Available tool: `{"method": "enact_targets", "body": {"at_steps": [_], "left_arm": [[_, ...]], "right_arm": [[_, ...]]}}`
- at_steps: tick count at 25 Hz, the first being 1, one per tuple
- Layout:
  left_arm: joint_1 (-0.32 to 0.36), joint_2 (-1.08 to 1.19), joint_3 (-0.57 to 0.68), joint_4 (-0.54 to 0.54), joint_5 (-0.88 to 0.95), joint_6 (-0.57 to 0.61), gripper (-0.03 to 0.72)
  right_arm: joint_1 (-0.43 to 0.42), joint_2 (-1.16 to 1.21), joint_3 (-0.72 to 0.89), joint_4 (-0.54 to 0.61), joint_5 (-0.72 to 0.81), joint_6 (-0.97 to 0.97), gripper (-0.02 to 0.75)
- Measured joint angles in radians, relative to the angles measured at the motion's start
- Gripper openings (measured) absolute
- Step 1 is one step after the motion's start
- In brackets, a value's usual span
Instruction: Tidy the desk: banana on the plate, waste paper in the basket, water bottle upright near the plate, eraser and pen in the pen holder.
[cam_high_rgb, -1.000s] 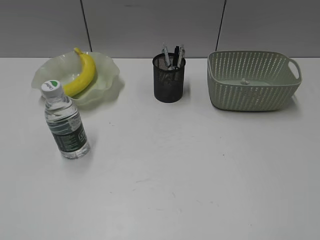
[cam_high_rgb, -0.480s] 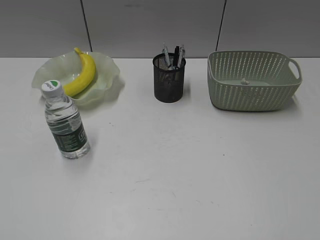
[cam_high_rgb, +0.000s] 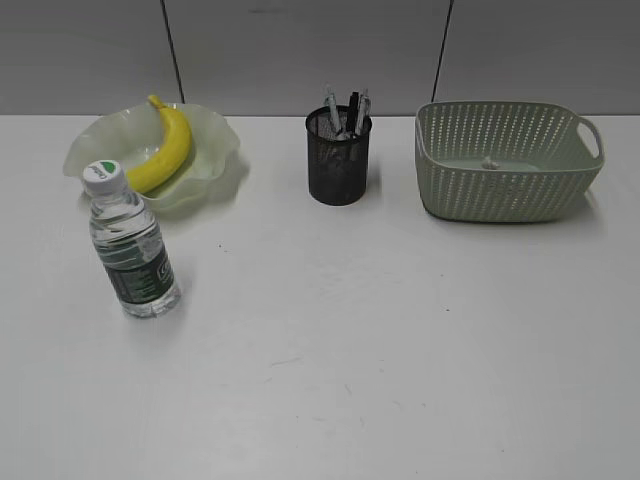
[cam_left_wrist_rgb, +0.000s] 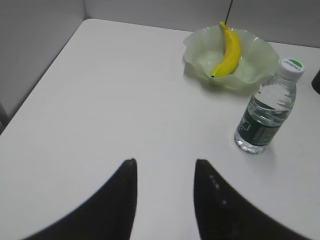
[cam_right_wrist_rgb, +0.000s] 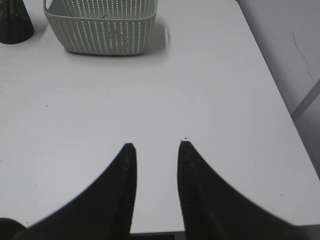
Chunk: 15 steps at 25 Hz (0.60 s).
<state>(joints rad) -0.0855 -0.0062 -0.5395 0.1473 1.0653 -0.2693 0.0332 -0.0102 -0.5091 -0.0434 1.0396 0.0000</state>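
Observation:
The yellow banana (cam_high_rgb: 170, 146) lies in the pale green wavy-rimmed plate (cam_high_rgb: 215, 140) at the back left of the white desk (cam_high_rgb: 380, 330). The water bottle (cam_high_rgb: 130, 245) stands upright in front of the plate. The black mesh pen holder (cam_high_rgb: 338, 160) holds several pens; the eraser does not show. The pale green basket (cam_high_rgb: 505, 165) at the back right holds a small bit of waste paper (cam_high_rgb: 489, 162). My left gripper (cam_left_wrist_rgb: 165, 162) is open and empty, well short of the bottle (cam_left_wrist_rgb: 265, 115), banana (cam_left_wrist_rgb: 227, 50) and plate (cam_left_wrist_rgb: 260, 65). My right gripper (cam_right_wrist_rgb: 156, 145) is open and empty, far from the basket (cam_right_wrist_rgb: 102, 25).
Grey wall panels run behind the desk. The desk's left edge and a side wall show in the left wrist view. In the right wrist view the desk's right edge and near edge are close, and the pen holder (cam_right_wrist_rgb: 12, 22) shows at top left.

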Motion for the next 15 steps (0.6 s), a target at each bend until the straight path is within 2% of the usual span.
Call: {"method": "enact_targets", "body": {"at_steps": [15], "left_arm": [[0.0, 0.0, 0.0, 0.0, 0.0, 0.0, 0.288]], "right_arm": [[0.0, 0.0, 0.0, 0.0, 0.0, 0.0, 0.241]]}}
